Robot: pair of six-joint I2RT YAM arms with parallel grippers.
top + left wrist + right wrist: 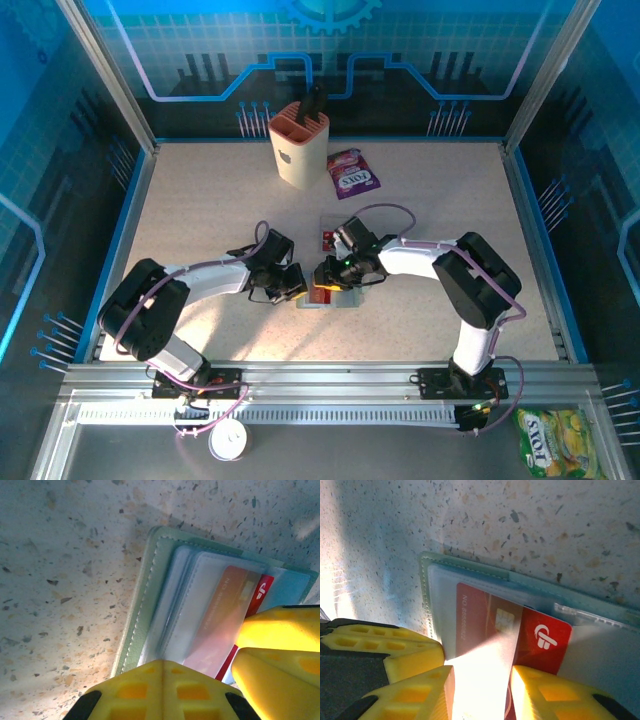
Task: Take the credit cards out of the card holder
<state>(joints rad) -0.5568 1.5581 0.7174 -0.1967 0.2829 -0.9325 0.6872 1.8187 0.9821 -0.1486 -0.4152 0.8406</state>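
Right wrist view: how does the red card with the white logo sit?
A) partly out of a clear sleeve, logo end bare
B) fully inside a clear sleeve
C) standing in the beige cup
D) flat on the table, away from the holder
A: the red card has its chip end under a clear sleeve of the card holder, while its logo end juts out uncovered.

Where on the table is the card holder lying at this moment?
In the top view the card holder lies near the middle of the table, at the spot where the left gripper and the right gripper face each other.
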